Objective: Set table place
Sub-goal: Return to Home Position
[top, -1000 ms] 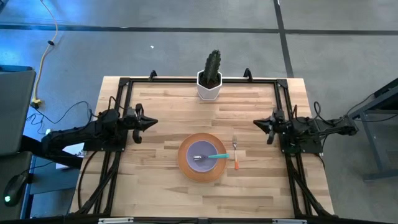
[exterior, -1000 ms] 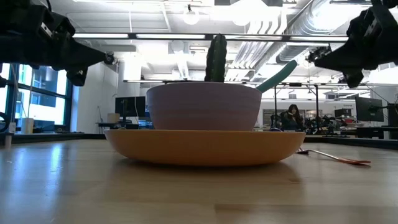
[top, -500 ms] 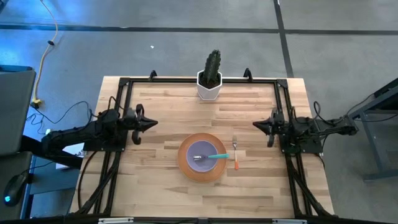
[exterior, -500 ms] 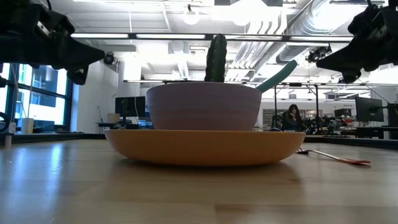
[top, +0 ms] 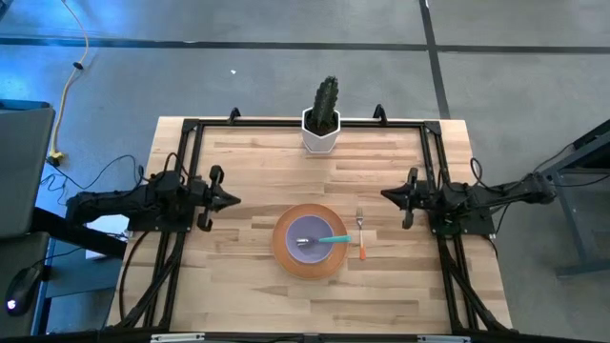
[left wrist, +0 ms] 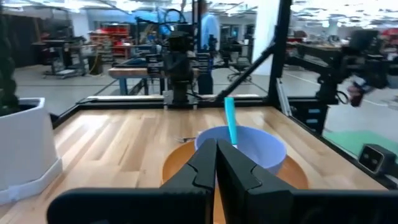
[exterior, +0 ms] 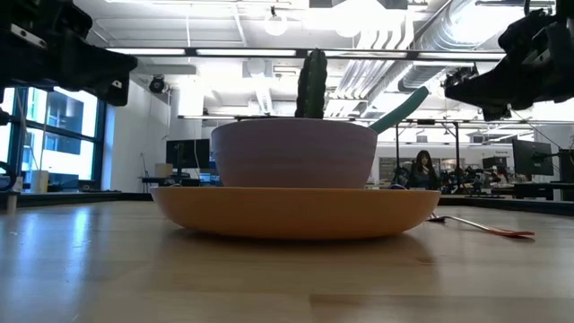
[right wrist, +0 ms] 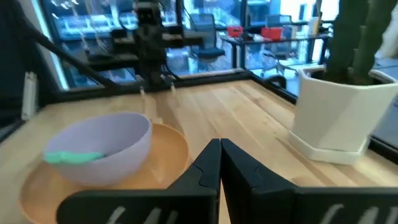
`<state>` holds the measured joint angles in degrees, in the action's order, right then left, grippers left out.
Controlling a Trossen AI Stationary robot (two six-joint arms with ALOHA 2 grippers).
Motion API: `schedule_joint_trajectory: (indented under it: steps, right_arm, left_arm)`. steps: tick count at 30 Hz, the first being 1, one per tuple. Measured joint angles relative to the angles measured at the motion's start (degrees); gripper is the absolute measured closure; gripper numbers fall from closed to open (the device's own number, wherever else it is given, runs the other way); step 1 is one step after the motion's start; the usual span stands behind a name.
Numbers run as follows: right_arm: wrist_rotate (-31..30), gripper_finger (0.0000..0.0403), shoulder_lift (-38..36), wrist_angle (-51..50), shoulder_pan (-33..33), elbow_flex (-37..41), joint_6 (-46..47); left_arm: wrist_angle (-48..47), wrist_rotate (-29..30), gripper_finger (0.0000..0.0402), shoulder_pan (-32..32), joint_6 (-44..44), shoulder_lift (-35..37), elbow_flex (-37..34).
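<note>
The orange plate rests flat on the table, near its middle. The lilac bowl stands in the plate, and the teal-handled spoon leans in the bowl with its handle over the rim. The orange-handled fork lies on the wood just right of the plate. My left gripper hovers shut above the table left of the plate. My right gripper hovers shut right of the plate, above the fork's far end. In the wrist views the bowl sits ahead of each gripper.
A white pot with a green cactus stands at the table's far edge, centre. Black rails frame the table, and both arms reach in over the side rails. Bare wood lies in front of the plate and at both far corners.
Both arms have swung slightly toward the table's near edge, the left gripper also drawing toward the plate and the right one reaching a little farther inward. Both stay shut. Plate, bowl, spoon and fork have kept still.
</note>
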<state>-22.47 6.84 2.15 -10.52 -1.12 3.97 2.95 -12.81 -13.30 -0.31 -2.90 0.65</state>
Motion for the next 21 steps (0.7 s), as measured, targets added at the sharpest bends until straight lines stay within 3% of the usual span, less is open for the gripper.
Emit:
schedule_joint_trajectory:
  steps: [8,21]
  right_arm:
    - [0.4,0.0403,2.1,1.7,-0.1,0.0,-6.8]
    - [0.4,0.0403,2.2,-0.1,-0.1,-0.1,-1.4]
  left_arm:
    - [-0.1,0.5,0.0401,-0.2,-0.3,0.0,0.0]
    - [-0.1,0.5,0.0401,-0.2,0.0,0.0,0.0]
